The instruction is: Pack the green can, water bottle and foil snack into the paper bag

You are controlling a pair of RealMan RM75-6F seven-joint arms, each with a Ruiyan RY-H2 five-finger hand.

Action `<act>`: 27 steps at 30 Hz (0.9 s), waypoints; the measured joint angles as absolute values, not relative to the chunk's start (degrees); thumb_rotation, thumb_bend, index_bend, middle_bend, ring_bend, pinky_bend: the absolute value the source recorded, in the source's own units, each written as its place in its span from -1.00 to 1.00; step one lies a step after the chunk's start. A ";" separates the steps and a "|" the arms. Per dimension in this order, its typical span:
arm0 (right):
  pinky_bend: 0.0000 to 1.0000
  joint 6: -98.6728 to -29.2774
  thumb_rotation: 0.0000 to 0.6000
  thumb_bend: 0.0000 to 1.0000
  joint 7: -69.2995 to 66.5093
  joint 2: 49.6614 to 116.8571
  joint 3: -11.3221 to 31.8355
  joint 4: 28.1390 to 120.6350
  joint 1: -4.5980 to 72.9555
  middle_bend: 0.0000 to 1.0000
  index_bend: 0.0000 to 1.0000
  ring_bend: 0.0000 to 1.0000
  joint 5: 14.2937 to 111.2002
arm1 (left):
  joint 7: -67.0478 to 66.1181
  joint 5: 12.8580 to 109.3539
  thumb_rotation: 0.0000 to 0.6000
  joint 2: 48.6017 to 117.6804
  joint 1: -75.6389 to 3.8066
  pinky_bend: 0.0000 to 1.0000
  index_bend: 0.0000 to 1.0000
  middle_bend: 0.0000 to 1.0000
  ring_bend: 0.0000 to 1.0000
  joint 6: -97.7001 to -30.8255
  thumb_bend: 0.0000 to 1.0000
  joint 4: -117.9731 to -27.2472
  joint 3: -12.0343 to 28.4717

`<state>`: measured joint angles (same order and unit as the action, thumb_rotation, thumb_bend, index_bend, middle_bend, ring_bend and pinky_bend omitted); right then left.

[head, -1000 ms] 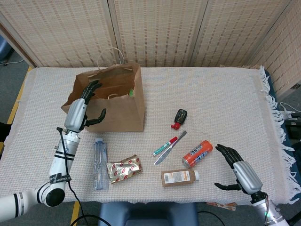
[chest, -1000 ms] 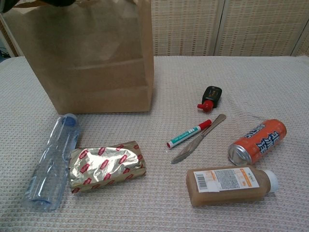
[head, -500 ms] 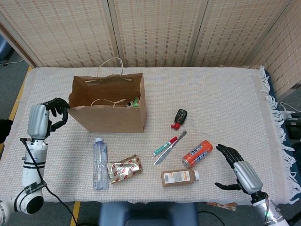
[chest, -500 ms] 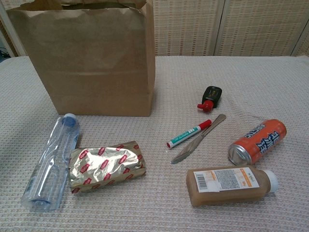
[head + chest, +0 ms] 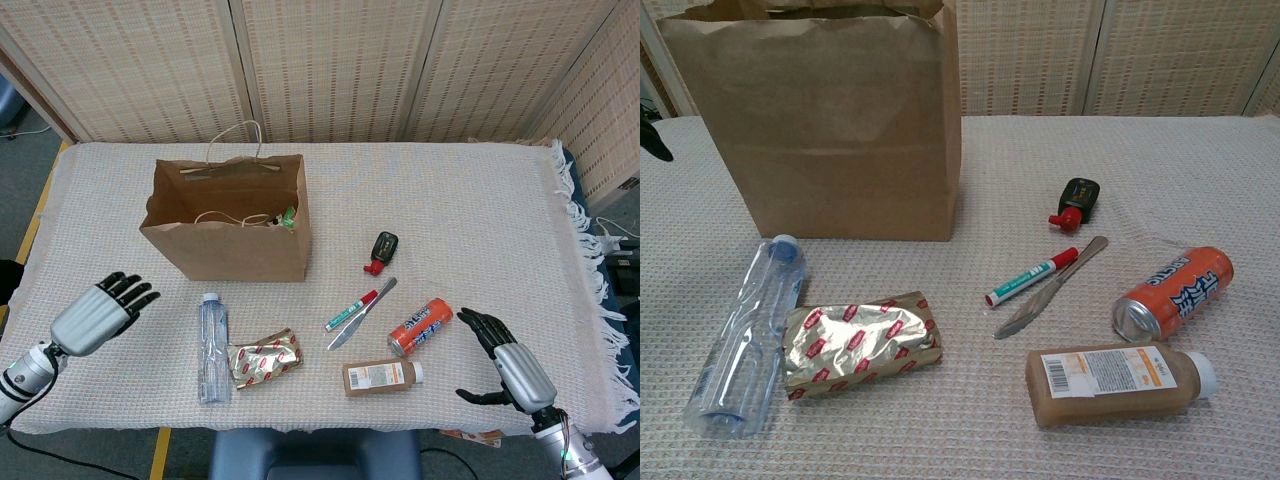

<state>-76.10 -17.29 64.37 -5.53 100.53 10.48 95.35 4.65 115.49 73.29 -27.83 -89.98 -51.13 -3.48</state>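
Nearest the robot, the left hand [image 5: 97,312] hovers low over the table's front left corner, fingers spread and holding nothing. Across at the front right, the right hand [image 5: 508,358] hangs with fingers apart, empty too.

Just right of the left hand lies the clear plastic water bottle [image 5: 213,345] on its side, blue cap pointing away, and touching it on the far side from that hand is the crinkled gold-and-red foil snack [image 5: 264,358].

Left of the right hand lies a brown drink bottle with a white cap [image 5: 382,376], then the orange can [image 5: 420,326] on its side.

Further out, a metal butter knife [image 5: 362,313] and a red-capped marker [image 5: 350,310] lie side by side, then a small black-and-red object [image 5: 382,251].

Beyond the left hand stands the brown paper bag [image 5: 228,219], upright and open, a bit of green [image 5: 288,216] showing inside against its right wall; whether that is the green can I cannot tell.
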 measured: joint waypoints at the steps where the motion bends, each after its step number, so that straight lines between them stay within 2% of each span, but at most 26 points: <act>1: -1.00 -76.05 1.00 -1.00 -17.26 64.36 -5.56 100.55 10.48 -1.00 -1.00 -1.00 95.35 | 2.97 118.66 1.00 73.74 -28.56 -0.96 -1.00 -1.00 -1.00 -90.37 -0.30 -49.49 -5.46; 4: -1.00 -75.95 1.00 -1.00 -17.28 64.26 -5.65 100.60 10.48 -1.00 -1.00 -1.00 95.33 | -1.72 124.08 1.00 74.74 -31.16 -0.97 -1.00 -1.00 -1.00 -90.10 -0.29 -48.27 -9.46; 7: -1.00 -75.93 1.00 -1.00 -17.51 64.06 -5.71 100.69 10.48 -1.00 -1.00 -1.00 95.35 | -5.13 126.98 1.00 75.50 -34.16 -0.98 -1.00 -1.00 -1.00 -87.79 -0.29 -49.54 -10.99; 17: -1.00 -74.97 1.00 -1.00 -18.53 63.21 -6.04 101.18 10.82 -1.00 -1.00 -1.00 95.22 | -9.68 128.67 1.00 77.60 -41.76 -0.99 -1.00 -1.00 -1.00 -78.09 -0.30 -53.38 -11.96; 27: -1.00 -74.46 1.00 -1.00 -19.05 62.88 -6.07 101.59 11.01 -1.00 -1.00 -1.00 94.89 | -9.04 127.58 1.00 81.55 -46.61 -0.99 -1.00 -1.00 -1.00 -72.24 -0.30 -49.21 -12.47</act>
